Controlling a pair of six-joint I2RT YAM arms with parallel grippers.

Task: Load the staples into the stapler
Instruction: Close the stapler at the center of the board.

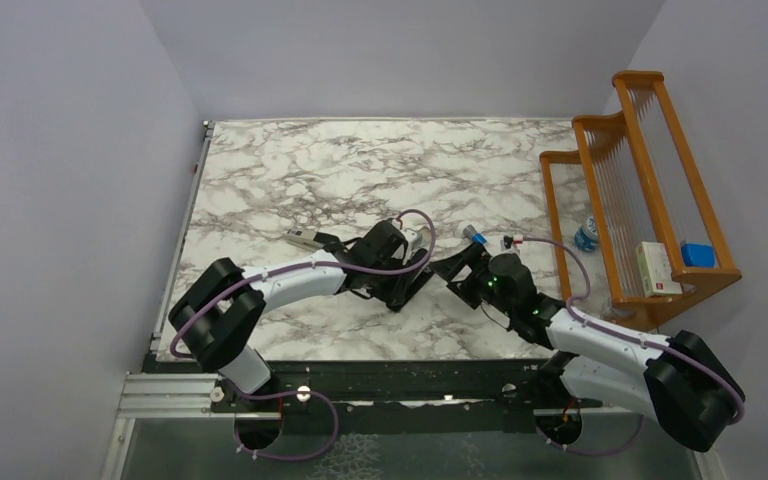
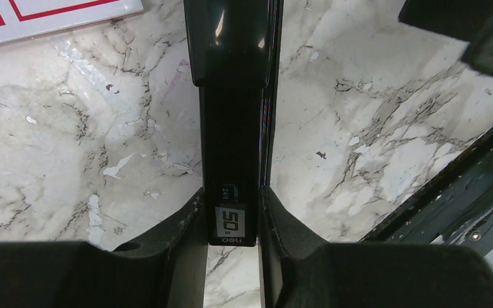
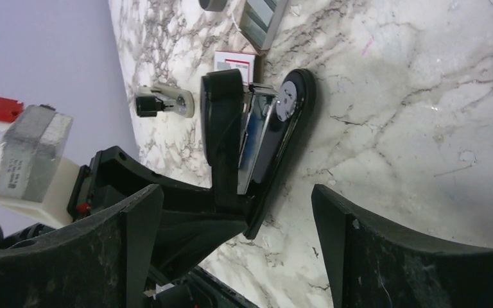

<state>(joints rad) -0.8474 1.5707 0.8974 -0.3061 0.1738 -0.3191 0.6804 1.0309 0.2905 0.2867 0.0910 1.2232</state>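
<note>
The black stapler (image 2: 231, 128) runs straight out from between my left gripper's fingers, its "50" label at the near end. My left gripper (image 2: 231, 224) is shut on it, and in the top view it (image 1: 405, 280) sits mid-table. In the right wrist view the stapler (image 3: 276, 135) stands upright, with a silver disc on its base. My right gripper (image 3: 237, 250) stands wide open just short of the stapler's near end, holding nothing; from above it (image 1: 457, 268) faces the left one. Silvery-grey staples (image 3: 260, 19) lie in a tray beyond a white-and-red box (image 3: 234, 64).
A wooden rack (image 1: 650, 190) stands at the table's right edge, holding a white-and-red box (image 1: 657, 268) and a blue item (image 1: 697, 253). A small blue-and-white cylinder (image 1: 475, 235) lies behind my right gripper. The staple box (image 1: 302, 238) sits behind the left gripper.
</note>
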